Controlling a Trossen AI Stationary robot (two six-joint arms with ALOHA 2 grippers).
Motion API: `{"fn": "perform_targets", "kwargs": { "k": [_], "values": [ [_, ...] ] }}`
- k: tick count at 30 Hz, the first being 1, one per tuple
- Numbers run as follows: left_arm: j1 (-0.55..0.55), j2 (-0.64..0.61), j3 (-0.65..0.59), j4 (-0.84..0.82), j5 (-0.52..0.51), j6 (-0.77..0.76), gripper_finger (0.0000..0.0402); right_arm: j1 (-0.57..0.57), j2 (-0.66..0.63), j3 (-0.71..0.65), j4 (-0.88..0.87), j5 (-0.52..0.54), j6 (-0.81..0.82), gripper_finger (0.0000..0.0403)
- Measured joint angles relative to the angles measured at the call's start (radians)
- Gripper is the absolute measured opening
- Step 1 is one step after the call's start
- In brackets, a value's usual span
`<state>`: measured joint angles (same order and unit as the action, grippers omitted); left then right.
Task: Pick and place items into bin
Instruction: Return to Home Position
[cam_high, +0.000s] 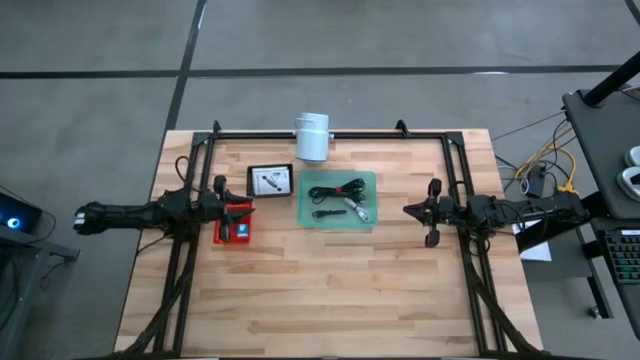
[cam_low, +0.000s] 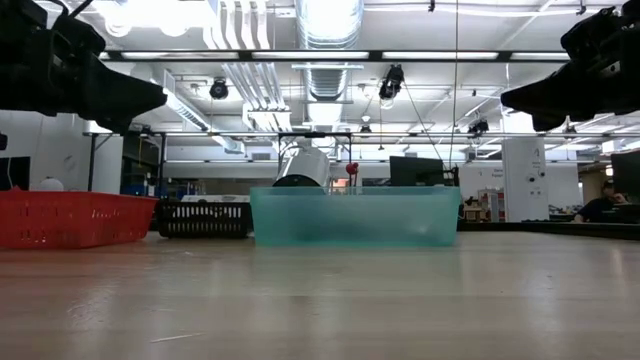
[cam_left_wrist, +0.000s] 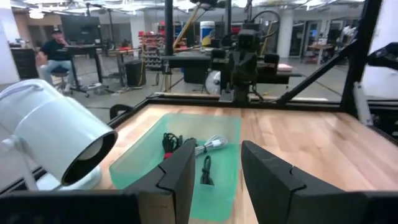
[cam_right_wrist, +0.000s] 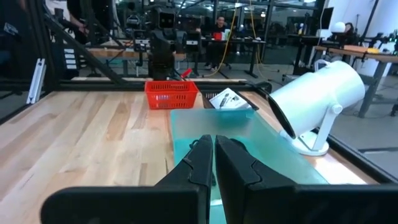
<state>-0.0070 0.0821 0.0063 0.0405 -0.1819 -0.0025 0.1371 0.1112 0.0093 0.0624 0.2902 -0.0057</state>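
Observation:
A translucent green bin (cam_high: 338, 200) sits mid-table and holds thin black cables (cam_high: 340, 192) with plugs, lying on its floor (cam_left_wrist: 208, 146). A white printed card (cam_high: 270, 180) lies in a small black tray (cam_high: 271, 167) to the bin's left. A red basket (cam_high: 222, 236) near the left arm holds a small white and blue thing (cam_high: 243, 230). My left gripper (cam_high: 240, 210) hovers open above the red basket and faces the bin (cam_left_wrist: 214, 177). My right gripper (cam_high: 410, 210) hangs shut in the air to the right of the bin (cam_right_wrist: 214, 163). The ball and the knob are not visible.
A white cylindrical lamp-like device (cam_high: 312, 135) stands on its base at the table's far edge, just behind the bin. A black frame (cam_high: 330, 133) runs along the far edge and both sides. Bare wood (cam_high: 330, 290) stretches toward the near edge. A person (cam_left_wrist: 56, 53) sits in the room beyond.

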Motion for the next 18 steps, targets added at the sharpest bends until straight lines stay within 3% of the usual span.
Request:
{"fn": "perform_targets", "kwargs": {
  "k": [18],
  "values": [
    [0.0, 0.004, -0.001, 0.004, 0.017, 0.008, 0.0115, 0.0, 0.002, 0.0, -0.011, -0.001, 0.006, 0.0009]
  ]
}}
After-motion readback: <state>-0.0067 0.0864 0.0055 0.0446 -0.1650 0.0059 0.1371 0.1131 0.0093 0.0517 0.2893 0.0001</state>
